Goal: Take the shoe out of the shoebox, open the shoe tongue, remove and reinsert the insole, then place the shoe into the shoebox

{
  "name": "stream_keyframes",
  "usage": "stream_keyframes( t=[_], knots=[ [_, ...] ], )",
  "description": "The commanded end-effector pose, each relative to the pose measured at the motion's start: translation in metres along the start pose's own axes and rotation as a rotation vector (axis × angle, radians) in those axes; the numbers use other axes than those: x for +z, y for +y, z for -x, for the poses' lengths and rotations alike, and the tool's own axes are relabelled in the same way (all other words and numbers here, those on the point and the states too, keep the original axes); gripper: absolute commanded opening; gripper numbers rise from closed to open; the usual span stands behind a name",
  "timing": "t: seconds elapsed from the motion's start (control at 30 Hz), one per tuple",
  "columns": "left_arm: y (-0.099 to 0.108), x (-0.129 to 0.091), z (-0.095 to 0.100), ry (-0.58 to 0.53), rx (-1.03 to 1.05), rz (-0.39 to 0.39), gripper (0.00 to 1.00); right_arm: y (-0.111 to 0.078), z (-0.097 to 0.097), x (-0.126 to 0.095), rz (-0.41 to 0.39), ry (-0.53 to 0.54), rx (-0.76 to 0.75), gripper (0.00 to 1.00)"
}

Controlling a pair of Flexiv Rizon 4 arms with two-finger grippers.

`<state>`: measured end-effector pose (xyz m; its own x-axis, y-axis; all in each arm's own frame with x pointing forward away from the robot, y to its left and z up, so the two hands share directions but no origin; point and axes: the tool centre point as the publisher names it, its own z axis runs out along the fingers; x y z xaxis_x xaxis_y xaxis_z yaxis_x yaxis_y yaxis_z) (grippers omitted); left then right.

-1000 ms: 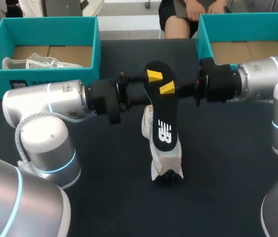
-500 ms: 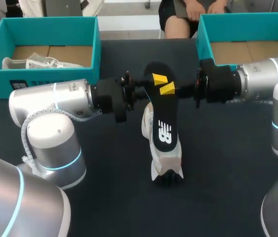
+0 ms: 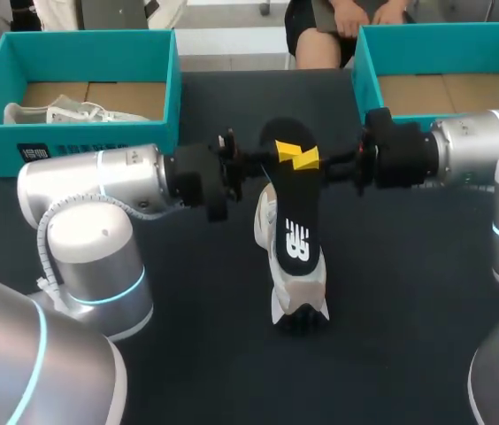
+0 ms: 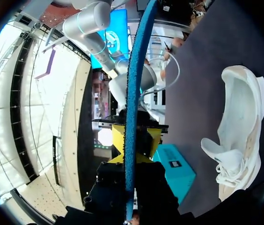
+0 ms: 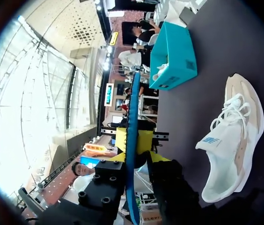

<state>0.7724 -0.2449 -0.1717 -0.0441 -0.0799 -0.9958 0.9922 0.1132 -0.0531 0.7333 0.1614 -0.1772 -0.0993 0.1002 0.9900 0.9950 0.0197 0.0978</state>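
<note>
Spanning the centre of the table (image 3: 391,292), the black insole (image 3: 292,208) was held in the air, its length running from 12 to 6 o'clock. The left gripper (image 3: 285,150) was positioned at 9 o'clock of the insole and the right gripper (image 3: 308,160) at 3 o'clock, with their yellow tips side by side at the insole's 12 o'clock end.

In each wrist view the insole was seen edge-on between that gripper's fingers. It was clamped from both sides by each gripper.

The white shoe (image 3: 295,288) was rested on the table directly beneath the insole. The left box (image 3: 170,84) was located at 10 o'clock and the right box (image 3: 364,71) at 2 o'clock. A second shoe (image 3: 72,113) was contained in the left box.
</note>
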Motion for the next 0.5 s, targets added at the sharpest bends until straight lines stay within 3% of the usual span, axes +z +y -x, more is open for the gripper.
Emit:
stream_keyframes(
  t=[0.03, 0.2, 0.3, 0.37, 0.43, 0.5],
  knots=[
    [-0.002, -0.016, 0.01, 0.024, -0.055, 0.0, 0.0, -0.018, -0.006, -0.025, 0.077, -0.031, -0.034, 1.0],
    [-0.013, -0.03, 0.018, 0.049, -0.156, -0.032, 0.0, -0.018, -0.013, -0.047, 0.08, -0.133, -0.171, 1.0],
    [-0.019, -0.035, 0.018, 0.055, -0.241, -0.043, 0.0, -0.014, -0.026, -0.057, 0.039, -0.296, -0.385, 1.0],
    [-0.022, -0.038, 0.018, 0.053, -0.266, -0.042, 0.0, -0.012, -0.038, -0.061, 0.04, -0.315, -0.62, 1.0],
    [-0.024, -0.04, 0.017, 0.047, -0.308, -0.044, 0.0, -0.012, -0.048, -0.062, 0.0, -0.226, -0.915, 1.0],
    [-0.024, -0.042, 0.016, 0.053, -0.316, -0.045, 0.0, -0.012, -0.048, -0.062, 0.0, -0.226, -0.915, 1.0]
  ],
)
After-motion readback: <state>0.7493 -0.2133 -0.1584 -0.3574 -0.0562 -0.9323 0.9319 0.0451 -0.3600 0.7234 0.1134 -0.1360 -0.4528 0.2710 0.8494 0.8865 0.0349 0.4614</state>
